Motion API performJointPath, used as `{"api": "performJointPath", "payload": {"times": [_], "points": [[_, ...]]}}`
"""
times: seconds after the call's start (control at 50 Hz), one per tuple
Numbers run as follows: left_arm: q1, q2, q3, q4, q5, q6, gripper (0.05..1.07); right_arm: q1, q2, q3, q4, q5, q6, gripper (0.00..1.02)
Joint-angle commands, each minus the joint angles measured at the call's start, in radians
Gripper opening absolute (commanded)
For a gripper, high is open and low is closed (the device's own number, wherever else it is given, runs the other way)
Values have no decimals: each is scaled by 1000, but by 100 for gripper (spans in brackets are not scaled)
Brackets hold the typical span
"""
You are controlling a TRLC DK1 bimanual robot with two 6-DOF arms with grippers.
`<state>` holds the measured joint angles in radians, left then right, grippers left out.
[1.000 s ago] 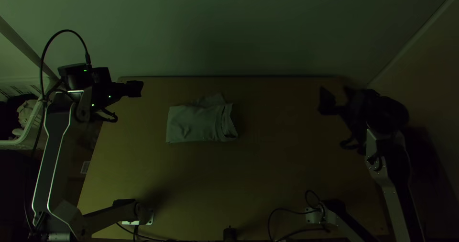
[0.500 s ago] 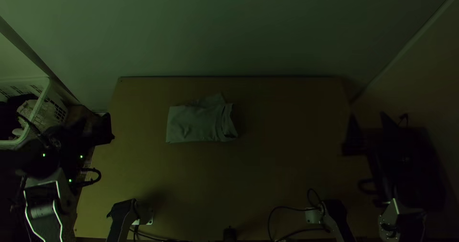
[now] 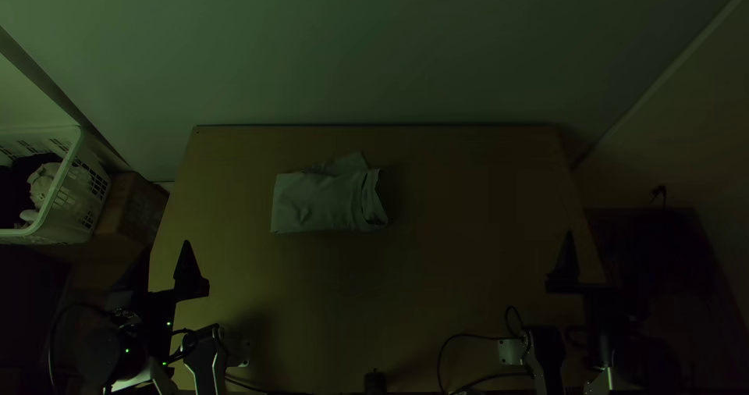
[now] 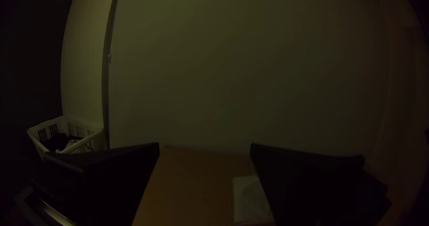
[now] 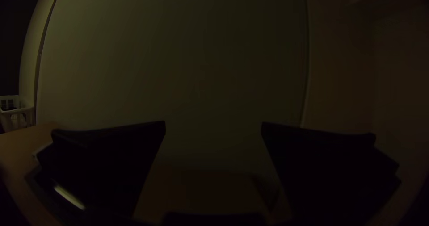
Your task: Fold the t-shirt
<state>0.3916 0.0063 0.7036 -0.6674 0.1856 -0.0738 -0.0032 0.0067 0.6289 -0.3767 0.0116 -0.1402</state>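
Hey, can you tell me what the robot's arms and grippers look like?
The left arm and right arm combine pale, silvery-grey links with black parts. Both the left gripper and the right gripper are black, with wide, flat jaws that taper toward the tips. Thin black cables curve near the bases, and small green lights glow on the left arm.

A white basket (image 3: 76,192) holds dark cloth (image 3: 11,196) and pale cloth (image 3: 42,183) left of a wooden table (image 3: 468,200) — a brown box (image 3: 134,208) between them — as a pale wall (image 3: 374,44) rises behind.
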Motion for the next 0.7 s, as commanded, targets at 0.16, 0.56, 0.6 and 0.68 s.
{"api": "performJointPath", "payload": {"times": [0.16,0.56,0.6,0.68], "points": [[10,-12,-332,330,-18,17,103,-90,-14,-239,179,16,-25,98],[3,-8,-661,583,-18,68,103,-150,-14,-589,403,27,-19,98],[1,-8,-659,577,-17,62,103,-152,-14,-609,403,27,-19,98],[3,-8,-659,569,-18,62,103,-159,-11,-621,368,25,-10,98]]}}
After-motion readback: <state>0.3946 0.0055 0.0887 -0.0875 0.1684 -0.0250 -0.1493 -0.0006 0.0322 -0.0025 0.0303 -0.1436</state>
